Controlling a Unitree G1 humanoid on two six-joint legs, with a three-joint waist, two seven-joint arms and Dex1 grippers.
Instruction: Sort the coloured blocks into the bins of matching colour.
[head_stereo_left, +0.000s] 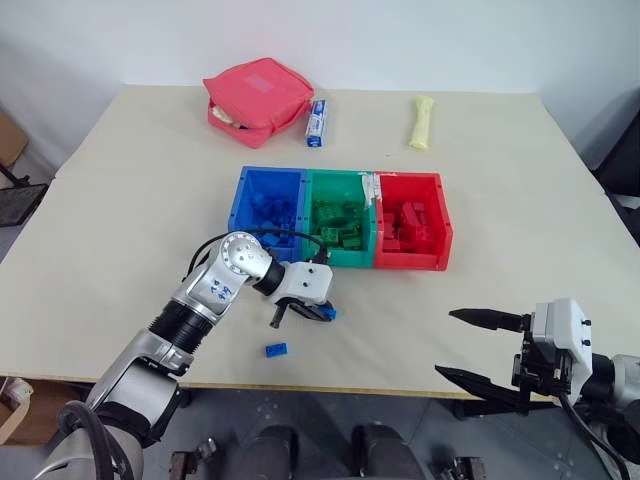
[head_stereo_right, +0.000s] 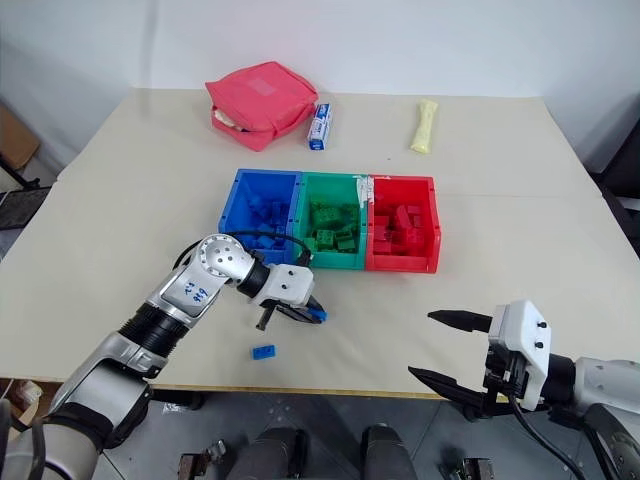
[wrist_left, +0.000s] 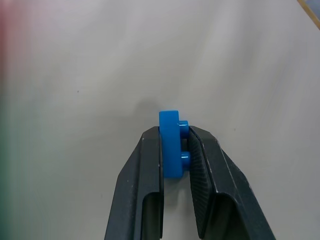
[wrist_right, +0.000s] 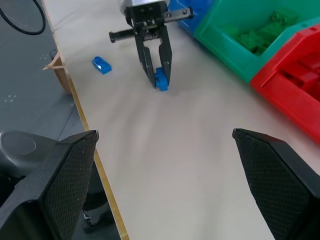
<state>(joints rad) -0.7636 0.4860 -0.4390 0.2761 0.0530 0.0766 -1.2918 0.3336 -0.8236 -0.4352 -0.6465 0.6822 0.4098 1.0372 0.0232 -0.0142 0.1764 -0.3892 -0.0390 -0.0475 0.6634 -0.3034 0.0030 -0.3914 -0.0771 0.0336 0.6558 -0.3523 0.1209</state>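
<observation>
My left gripper (head_stereo_left: 322, 312) is shut on a small blue block (wrist_left: 170, 145), holding it at the table surface just in front of the bins; the same block (wrist_right: 161, 80) shows between the fingers in the right wrist view. A second blue block (head_stereo_left: 277, 349) lies loose on the table near the front edge. The blue bin (head_stereo_left: 270, 171), green bin (head_stereo_left: 350, 258) and red bin (head_stereo_left: 410, 260) stand joined in a row, each holding several blocks of its own colour. My right gripper (head_stereo_left: 445, 342) hangs open and empty by the table's front right edge.
At the back of the table lie a pinkish-red zippered pouch (head_stereo_left: 258, 100), a small blue-and-white box (head_stereo_left: 316, 122) and a pale yellow stick (head_stereo_left: 422, 122). The table's front edge runs close below my right gripper.
</observation>
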